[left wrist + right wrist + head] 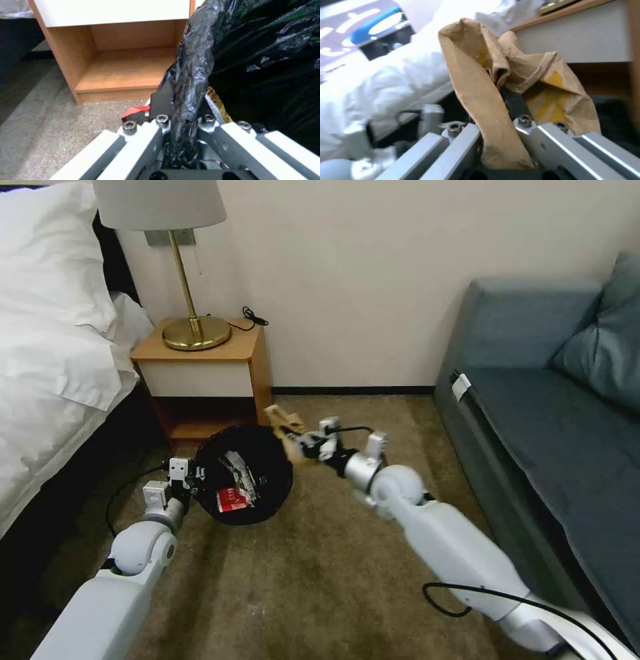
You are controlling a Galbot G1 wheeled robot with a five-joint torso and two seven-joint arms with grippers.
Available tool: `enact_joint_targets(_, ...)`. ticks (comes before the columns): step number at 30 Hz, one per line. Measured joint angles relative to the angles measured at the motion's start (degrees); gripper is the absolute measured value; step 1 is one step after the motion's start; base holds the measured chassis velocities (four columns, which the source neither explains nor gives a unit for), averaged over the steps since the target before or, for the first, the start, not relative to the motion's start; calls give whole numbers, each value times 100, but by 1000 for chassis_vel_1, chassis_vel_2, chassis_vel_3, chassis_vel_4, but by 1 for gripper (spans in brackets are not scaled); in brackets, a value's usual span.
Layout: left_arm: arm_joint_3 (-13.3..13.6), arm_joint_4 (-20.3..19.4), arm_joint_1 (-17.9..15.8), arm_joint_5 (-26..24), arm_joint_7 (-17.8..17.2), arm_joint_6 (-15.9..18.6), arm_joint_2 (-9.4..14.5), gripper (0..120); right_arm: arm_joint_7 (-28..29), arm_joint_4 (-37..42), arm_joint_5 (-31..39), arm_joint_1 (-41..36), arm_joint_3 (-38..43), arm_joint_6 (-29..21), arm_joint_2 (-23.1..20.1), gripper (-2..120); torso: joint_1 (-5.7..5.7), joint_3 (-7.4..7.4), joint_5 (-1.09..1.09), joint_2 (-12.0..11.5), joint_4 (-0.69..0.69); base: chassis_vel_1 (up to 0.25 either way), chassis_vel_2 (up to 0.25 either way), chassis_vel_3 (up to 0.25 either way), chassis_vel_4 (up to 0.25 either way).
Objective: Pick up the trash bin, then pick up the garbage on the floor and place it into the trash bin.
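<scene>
Closest to us, our two arms reach toward the trash bin [245,477], which sits in front of the nightstand [200,373]. Our left gripper [181,120] is clamped on the bin's black-bagged rim, on the side toward the bed [47,353]. Our right gripper [496,125] pinches one crumpled brown paper wad [520,75] just over the bin's opposite rim, toward the sofa [553,420]. Inside the bin we count one red-and-white carton [233,499] and one gold-brown wrapper [216,106]. Open carpet [300,580] stretches between bin and sofa.
</scene>
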Motion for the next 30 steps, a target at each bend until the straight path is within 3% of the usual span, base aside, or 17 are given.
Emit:
enact_joint_targets(9,-16,4,9,21,-23,0,-45,2,1,-410,-91,72,-361,278,430,0,0,0,0,0,-1,0,0,0,0)
enact_joint_targets(14,-41,-8,18,21,-32,-1,-59,2,-126,-618,-177,55,-386,426,551,10,0,0,0,0,-1,0,0,0,0)
enact_joint_targets(19,-51,-24,57,35,-50,0,-112,2,-230,-706,-195,52,-382,481,584,36,0,0,1,0,-1,0,0,0,0)
enact_joint_targets(23,-60,-38,71,42,-53,0,-119,2,-237,-719,-201,54,-382,486,571,44,0,0,1,0,-2,0,0,0,0)
enact_joint_targets(25,-85,-57,91,43,-58,1,-119,2,-245,-746,-235,54,-382,488,559,56,0,0,1,0,-1,0,0,0,0)
enact_joint_targets(30,-121,-94,123,39,-61,3,-102,2,-272,-791,-288,28,-368,509,542,71,0,0,1,0,-1,0,0,0,0)
